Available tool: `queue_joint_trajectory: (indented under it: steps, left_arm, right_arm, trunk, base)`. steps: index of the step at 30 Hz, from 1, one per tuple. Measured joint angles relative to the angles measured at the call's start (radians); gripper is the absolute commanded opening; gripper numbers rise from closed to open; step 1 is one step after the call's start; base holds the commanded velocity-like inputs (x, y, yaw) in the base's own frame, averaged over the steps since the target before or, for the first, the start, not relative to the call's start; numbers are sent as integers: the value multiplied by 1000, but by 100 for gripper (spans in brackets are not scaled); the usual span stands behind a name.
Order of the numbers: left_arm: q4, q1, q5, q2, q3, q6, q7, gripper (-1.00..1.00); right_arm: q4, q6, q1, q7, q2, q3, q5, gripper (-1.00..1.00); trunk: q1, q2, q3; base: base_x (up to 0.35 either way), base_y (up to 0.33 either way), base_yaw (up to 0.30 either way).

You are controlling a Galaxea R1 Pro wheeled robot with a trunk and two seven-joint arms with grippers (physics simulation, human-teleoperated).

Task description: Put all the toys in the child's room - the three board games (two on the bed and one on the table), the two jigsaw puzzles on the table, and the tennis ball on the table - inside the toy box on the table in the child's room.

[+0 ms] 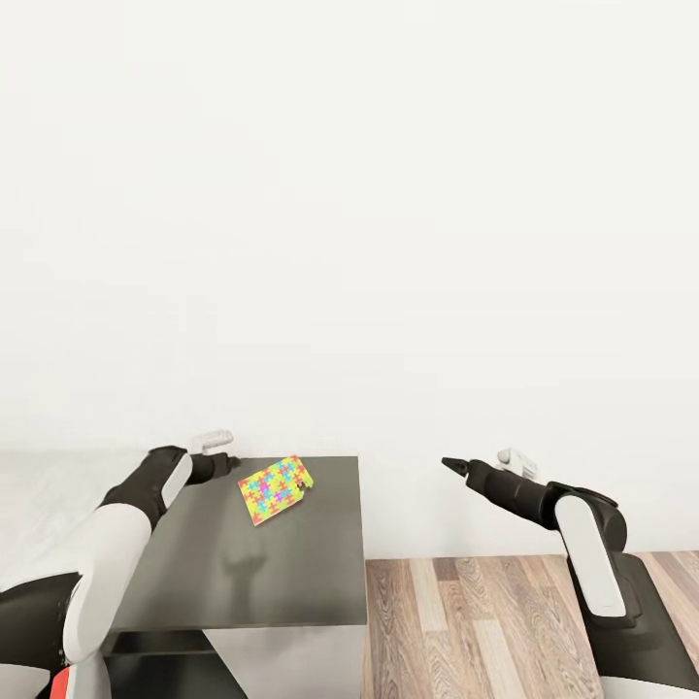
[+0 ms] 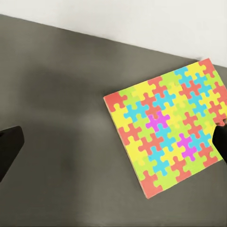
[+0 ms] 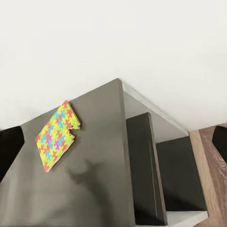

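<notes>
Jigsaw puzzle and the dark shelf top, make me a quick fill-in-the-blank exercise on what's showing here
1. The jigsaw puzzle lies on the dark grey ____.
2. The arm nearest the puzzle is the robot's ____ one.
3. Beside the shelf top, the floor is made of ____ planks.

Missing words: shelf top; left; wood

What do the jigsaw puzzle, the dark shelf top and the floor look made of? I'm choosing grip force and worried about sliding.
The jigsaw puzzle looks like a thin, stiff printed card or foam slab: flat matte colours, a visible edge. The dark shelf top looks like smooth, satin grey laminate, since it shows soft shadows and no grain. The floor looks like wood plank, with grain and seams.
</notes>
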Motion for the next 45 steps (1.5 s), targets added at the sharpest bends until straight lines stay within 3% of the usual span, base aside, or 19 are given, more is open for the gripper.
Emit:
queue_joint_trajectory:
  steps: [7,24,29,39,45]
  left_arm:
    - [4,0,3,-1,-2,-43,-8,100]
    - [-2,0,3,0,-8,-49,-16,100]
    - [-1,0,1,0,-47,-49,-16,100]
    - [5,0,0,2,-180,-50,-19,100]
    - [6,0,1,6,-199,-56,-21,100]
  right_arm:
    - [-4,-1,0,10,0,3,8,100]
    - [-11,-1,0,11,1,7,9,100]
    - [-11,-1,0,11,1,8,9,100]
    - [-11,-1,0,11,1,8,8,100]
    - [-11,-1,0,12,1,8,8,100]
  trunk:
    - [0,0,0]
    - [0,0,0]
    - [0,0,0]
    - [0,0,0]
    - [0,0,-4]
  base:
    - [0,0,0]
    - [86,0,0]
    - [13,0,0]
    - [80,0,0]
    - [133,0,0]
